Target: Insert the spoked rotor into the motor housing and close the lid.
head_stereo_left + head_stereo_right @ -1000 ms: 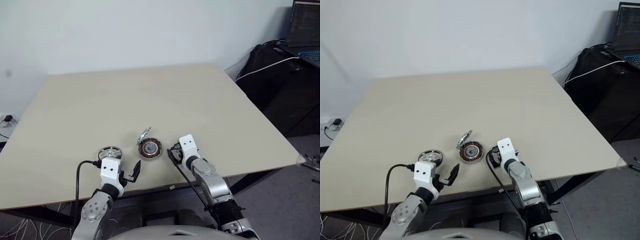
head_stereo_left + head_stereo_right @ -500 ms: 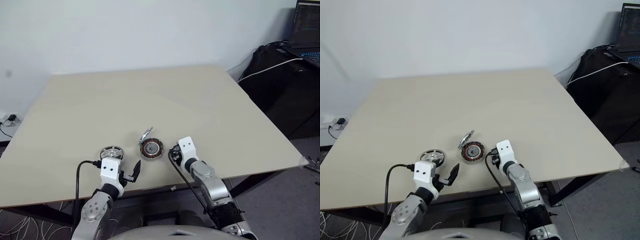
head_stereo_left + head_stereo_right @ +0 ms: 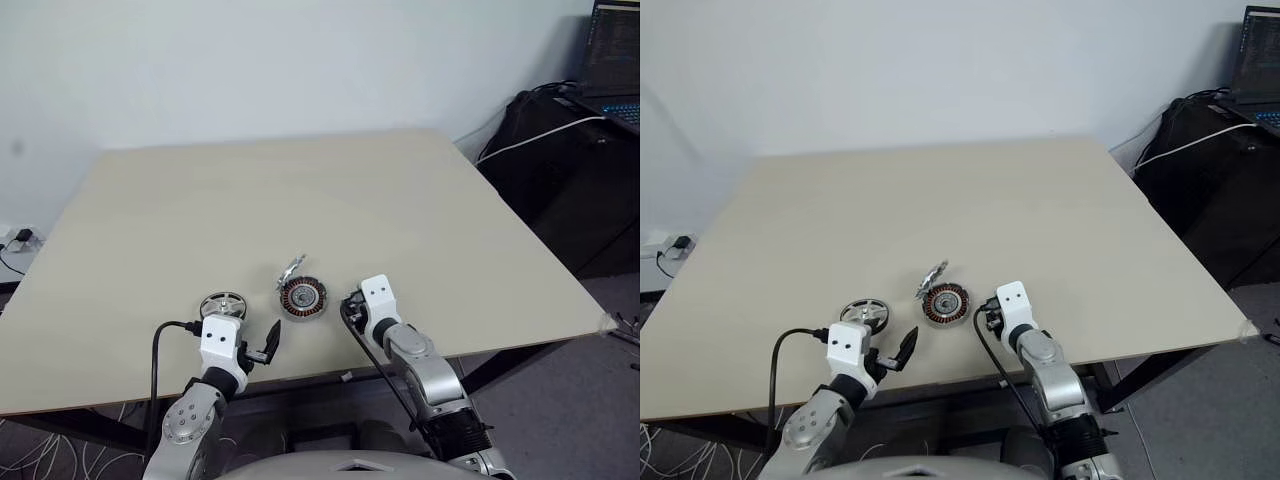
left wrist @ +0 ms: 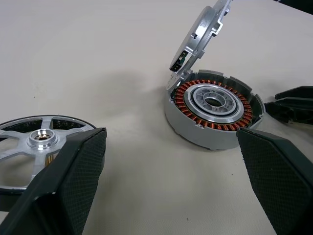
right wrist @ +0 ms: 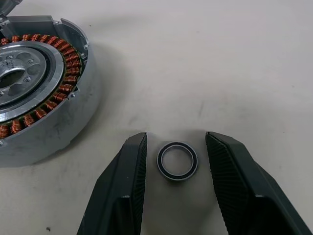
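The motor housing (image 4: 212, 113), a grey puck with copper windings, lies near the table's front edge. Its lid (image 4: 200, 30) stands tilted up on its far rim. The spoked rotor (image 4: 41, 147) lies flat to the housing's left, just ahead of my left gripper (image 4: 171, 137). That gripper is wide open and holds nothing. To the housing's right, my right gripper (image 5: 176, 147) is lowered to the table. Its fingers (image 5: 134, 171) bracket a tiny loose ring (image 5: 177, 160), with a narrow gap on each side.
The beige table (image 3: 300, 190) stretches far beyond the parts. Its front edge runs just under both grippers. A black cable (image 3: 160, 350) trails off the left wrist. Dark bags (image 3: 560, 160) and a laptop (image 3: 612, 60) stand past the table's right side.
The whole picture shifted a little as the camera moved. The right gripper's fingers have drawn closer together beside the housing. The left gripper, rotor, housing and lid have kept still.
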`<state>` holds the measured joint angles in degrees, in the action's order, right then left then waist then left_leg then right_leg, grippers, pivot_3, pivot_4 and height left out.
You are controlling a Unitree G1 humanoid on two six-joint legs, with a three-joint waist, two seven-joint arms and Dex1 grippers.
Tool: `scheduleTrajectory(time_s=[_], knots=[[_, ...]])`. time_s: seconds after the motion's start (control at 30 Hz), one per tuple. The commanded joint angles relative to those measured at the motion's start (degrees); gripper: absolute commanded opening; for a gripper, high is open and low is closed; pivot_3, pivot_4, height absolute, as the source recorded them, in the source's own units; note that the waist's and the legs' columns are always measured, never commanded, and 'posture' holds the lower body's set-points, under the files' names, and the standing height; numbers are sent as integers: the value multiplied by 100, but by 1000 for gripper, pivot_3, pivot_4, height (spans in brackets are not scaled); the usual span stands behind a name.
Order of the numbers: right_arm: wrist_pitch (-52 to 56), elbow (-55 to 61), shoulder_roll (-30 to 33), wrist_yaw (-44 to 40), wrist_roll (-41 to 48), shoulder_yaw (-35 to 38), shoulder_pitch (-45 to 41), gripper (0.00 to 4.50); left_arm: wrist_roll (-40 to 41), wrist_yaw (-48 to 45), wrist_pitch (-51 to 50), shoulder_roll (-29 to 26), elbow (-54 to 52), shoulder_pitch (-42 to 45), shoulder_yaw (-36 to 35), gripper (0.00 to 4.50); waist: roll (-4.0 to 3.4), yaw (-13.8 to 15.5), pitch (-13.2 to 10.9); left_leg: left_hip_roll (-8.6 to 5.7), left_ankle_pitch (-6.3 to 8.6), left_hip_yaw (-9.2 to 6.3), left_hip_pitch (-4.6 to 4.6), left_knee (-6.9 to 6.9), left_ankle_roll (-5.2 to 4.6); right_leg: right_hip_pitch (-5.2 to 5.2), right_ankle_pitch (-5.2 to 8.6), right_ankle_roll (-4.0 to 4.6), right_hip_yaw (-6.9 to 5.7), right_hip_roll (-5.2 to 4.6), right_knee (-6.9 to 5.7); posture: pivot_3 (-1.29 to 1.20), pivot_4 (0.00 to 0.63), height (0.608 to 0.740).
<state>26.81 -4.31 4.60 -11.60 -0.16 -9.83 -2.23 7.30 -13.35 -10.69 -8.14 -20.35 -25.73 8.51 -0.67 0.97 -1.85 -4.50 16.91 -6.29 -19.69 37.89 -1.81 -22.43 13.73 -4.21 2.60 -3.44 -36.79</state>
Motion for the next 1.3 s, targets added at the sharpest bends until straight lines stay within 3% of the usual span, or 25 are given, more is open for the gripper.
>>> scheduleTrajectory(time_s=[0.03, 0.1, 0.67, 0.9, 1.3], knots=[[123, 80, 16, 48, 46, 131, 69, 1138, -28, 12, 98, -17, -181, 60, -29, 4500, 0, -6, 0, 0, 0, 0, 0, 0, 0, 0, 0, 0, 0, 0, 0, 0, 0, 740], [124, 99, 12, 45, 50, 122, 66, 680, -28, 10, 88, -24, -185, 69, -32, 4500, 0, -10, 0, 0, 0, 0, 0, -1, 0, -1, 0, 0, 0, 1, 0, 0, 0, 740], [290, 1429, -148, -521, 104, -787, -383, 681, -27, 34, 90, -19, -182, 66, -23, 4500, -2, -68, -12, 6, 0, -2, -7, -4, 1, -11, -1, -2, 0, 4, -1, 0, 0, 740], [201, 872, -192, -652, -39, -1219, -697, 681, -26, 77, 110, 2, -189, 35, -15, 4500, 3, -75, -16, 3, 6, -3, -7, -5, 11, -11, -1, -1, -1, 3, 0, 0, 0, 740], [-86, -4, -330, -781, -117, -1348, -965, 681, -21, 103, 128, 4, -226, -17, -38, 4500, 3, -95, -16, 3, 5, -5, -6, -9, 10, -14, -3, -2, -3, 6, -1, 0, 0, 740]])
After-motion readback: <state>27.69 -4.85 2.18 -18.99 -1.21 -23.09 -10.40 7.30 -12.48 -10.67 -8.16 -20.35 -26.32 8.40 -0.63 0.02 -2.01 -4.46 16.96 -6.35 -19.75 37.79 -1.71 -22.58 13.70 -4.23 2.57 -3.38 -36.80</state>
